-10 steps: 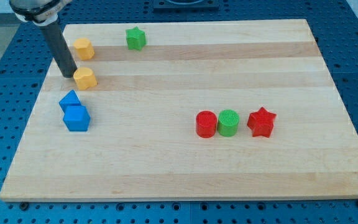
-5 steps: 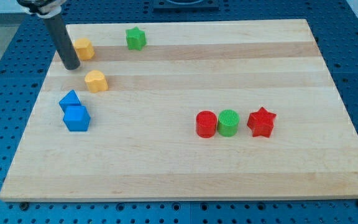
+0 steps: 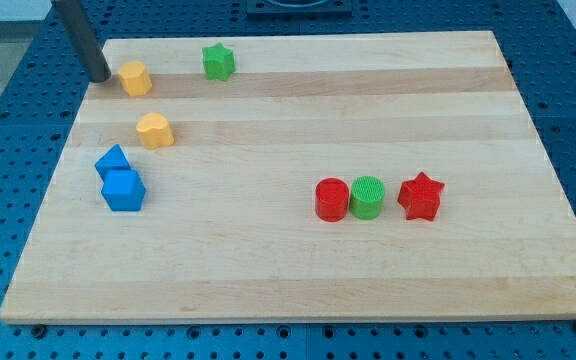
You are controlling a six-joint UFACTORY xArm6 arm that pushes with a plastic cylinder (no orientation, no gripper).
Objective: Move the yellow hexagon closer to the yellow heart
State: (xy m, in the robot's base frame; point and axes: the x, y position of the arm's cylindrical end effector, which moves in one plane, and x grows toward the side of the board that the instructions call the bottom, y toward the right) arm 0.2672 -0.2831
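Observation:
The yellow hexagon (image 3: pixel 135 77) sits near the board's top left corner. The yellow heart (image 3: pixel 154 130) lies below it and slightly to the right, a short gap apart. My tip (image 3: pixel 100 76) is just left of the yellow hexagon, close to it; I cannot tell if it touches. The dark rod rises from the tip toward the view's top left.
A blue triangle block (image 3: pixel 113 160) and a blue cube (image 3: pixel 123 189) sit touching below the heart. A green star (image 3: pixel 218 61) is right of the hexagon. A red cylinder (image 3: pixel 332 199), green cylinder (image 3: pixel 367 196) and red star (image 3: pixel 420 196) stand in a row at centre right. The wooden board (image 3: pixel 298 280) ends just left of my tip.
My tip moved up and left, from beside the heart to the hexagon's left side. The heart shifted slightly right early on, then stayed put. The hexagon has not moved.

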